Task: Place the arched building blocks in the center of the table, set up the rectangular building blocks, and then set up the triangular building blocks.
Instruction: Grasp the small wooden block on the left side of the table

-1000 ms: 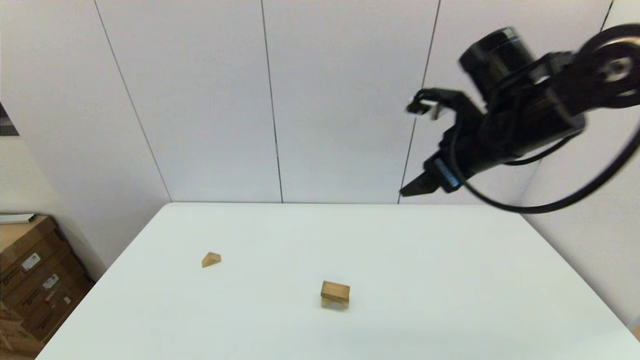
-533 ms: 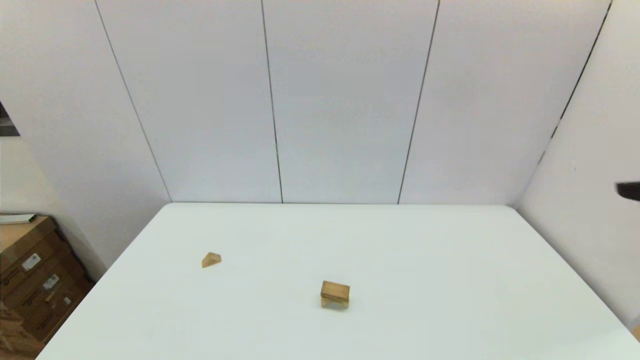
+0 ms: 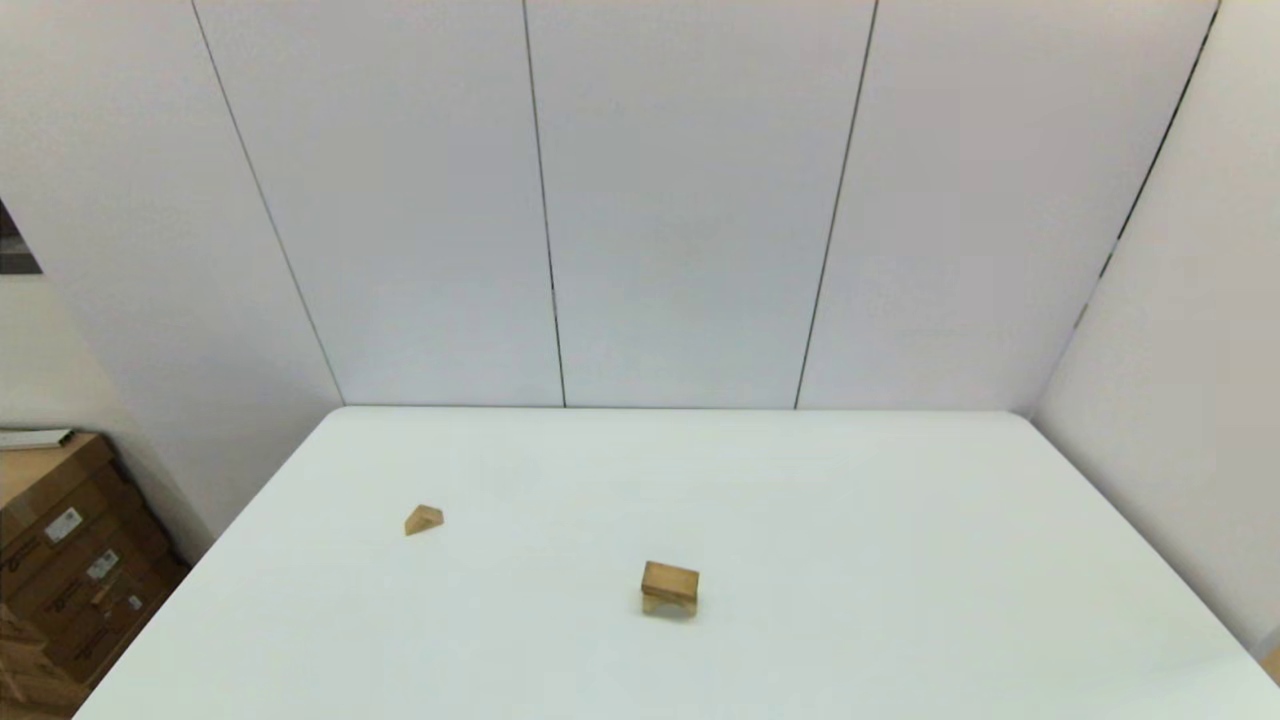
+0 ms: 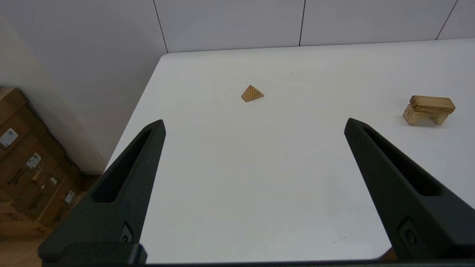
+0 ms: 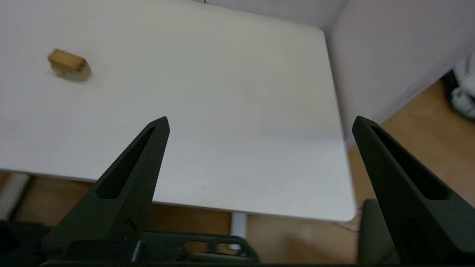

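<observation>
Arched block (image 3: 669, 601) on legs near counter (image 3: 900, 560) centre, w/ rectangular slab (image 3: 671, 580) lying flat on top, touching. Seen again in left wrist view (image 4: 423, 115) under slab (image 4: 432, 104); in right wrist view just one blurred stack (image 5: 69, 64), parts not separable. Left end effector (image 4: 254, 124) released, fingers wide apart, back above near-left counter edge. Right end effector (image 5: 259, 122) released too, above near-right corner, out of head view. Farther off to left: triangular wedge (image 3: 423, 519), alone, well apart from stack.
</observation>
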### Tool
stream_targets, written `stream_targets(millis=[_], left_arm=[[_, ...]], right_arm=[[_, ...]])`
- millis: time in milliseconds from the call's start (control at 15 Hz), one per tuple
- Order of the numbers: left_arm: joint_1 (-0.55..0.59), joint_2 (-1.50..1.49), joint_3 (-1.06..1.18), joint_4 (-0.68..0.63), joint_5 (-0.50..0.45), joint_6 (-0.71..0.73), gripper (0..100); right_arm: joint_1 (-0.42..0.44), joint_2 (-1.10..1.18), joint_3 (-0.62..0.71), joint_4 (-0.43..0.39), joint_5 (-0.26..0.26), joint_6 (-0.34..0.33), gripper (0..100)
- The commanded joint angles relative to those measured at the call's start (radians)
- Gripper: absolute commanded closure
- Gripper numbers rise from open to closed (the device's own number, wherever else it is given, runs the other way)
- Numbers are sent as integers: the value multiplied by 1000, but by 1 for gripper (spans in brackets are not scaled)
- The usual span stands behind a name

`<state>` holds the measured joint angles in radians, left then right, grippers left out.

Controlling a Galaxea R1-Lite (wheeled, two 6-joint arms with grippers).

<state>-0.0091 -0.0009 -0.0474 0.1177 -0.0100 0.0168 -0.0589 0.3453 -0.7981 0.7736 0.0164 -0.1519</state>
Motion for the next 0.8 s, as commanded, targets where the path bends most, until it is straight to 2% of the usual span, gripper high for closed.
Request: stream_targets(millis=[67,200,400,467,533,600,667,733,800], left_arm=[[0,1,0,0,-1,0,0],[0,1,0,0,1,2,0],[0,1,0,0,-1,2,0],[0,1,0,0,-1,2,0],[0,1,0,0,1,2,0],[0,1,0,0,-1,2,0],[0,1,0,0,-1,2,0],[0,1,0,0,-1,0,0],[0,1,0,0,1,2,0]], right_arm=[[90,-86,59,-13,20,92,0],[90,-117,103,-19,4,84,0],[67,-243,218,-28,0,3,0],[65,-292,270,-73,0,-5,0],[65,-339,339,-155,-1,-1,0],[64,-347,439,-310,-24,2,0],[64,-347,505,-422,-59,3,0],[64,-347,570,-521,-93,2,0],[64,-347,625,-585,-101,-1,0]])
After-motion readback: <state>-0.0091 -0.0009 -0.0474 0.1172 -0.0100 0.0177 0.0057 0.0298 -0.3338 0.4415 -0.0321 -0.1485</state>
